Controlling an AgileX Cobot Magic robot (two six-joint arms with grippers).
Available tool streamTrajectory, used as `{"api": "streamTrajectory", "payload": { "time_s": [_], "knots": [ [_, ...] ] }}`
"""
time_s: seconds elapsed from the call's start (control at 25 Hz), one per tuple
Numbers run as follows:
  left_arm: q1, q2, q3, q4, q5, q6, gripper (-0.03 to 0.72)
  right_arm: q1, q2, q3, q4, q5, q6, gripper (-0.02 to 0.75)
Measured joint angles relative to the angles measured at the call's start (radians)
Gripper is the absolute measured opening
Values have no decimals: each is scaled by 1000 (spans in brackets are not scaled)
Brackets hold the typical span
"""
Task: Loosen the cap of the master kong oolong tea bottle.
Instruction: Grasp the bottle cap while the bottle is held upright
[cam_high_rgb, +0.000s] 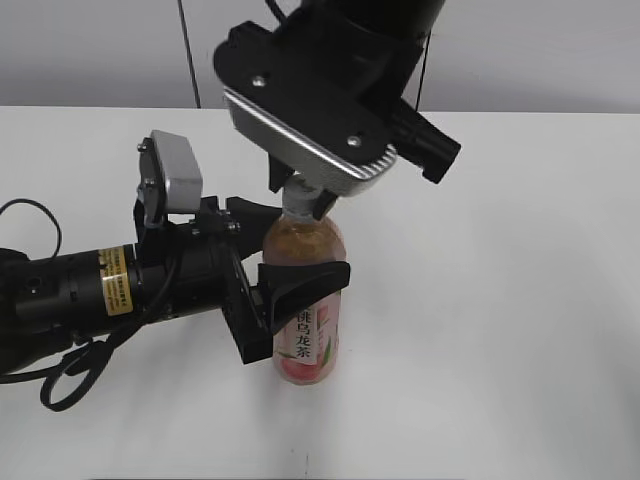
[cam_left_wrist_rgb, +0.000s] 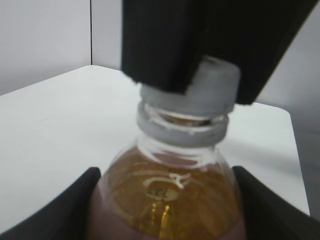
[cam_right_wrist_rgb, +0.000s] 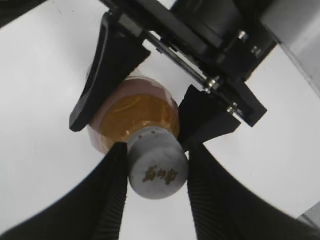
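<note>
From the exterior view, my left end effector (cam_high_rgb: 300, 290) comes in level from the side and is clamped around the body of the master kong oolong tea bottle (cam_high_rgb: 305, 300), one finger lying across the top edge of the pink label. The bottle stands upright on the white bench (cam_high_rgb: 520, 300). My right end effector (cam_high_rgb: 308, 203) drops from directly above, its fingers closed on the grey cap; the cap itself is visible below its housing here. To do this step well, I judge the left must hold without slipping while the right alone turns.

From the left wrist view, the bottle's shoulder sits between my two left fingers (cam_left_wrist_rgb: 65, 215), touching both, with amber tea filling it only partway up to the neck. Just ahead and above, the cap (cam_left_wrist_rgb: 212, 90) is pinched between the dark pads of the right end effector. A band of thread shows between the cap's skirt and the ring below; whether that means it has begun to lift I cannot tell. I should keep the twist axis straight down the neck, so the bottle is not levered sideways out of my left grip.

From the right wrist view, the cap (cam_right_wrist_rgb: 157, 167) sits squarely between my ribbed right fingers (cam_right_wrist_rgb: 112, 190), both pressed against its sides, dark print facing up. Below it the left end effector brackets the bottle. The hold looks centred; I'd turn slowly, since a nearly full bottle could spill.
</note>
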Motion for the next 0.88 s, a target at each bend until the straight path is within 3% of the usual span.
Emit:
{"api": "streamTrajectory", "payload": {
  "time_s": [0.24,0.44,0.88],
  "knots": [
    [0,0,0,-1,0,0,465,0,-1,0,4,0,-295,280],
    [0,0,0,-1,0,-1,465,0,-1,0,9,0,-433,280],
    [0,0,0,-1,0,-2,465,0,-1,0,12,0,-449,280]
  ]
}}
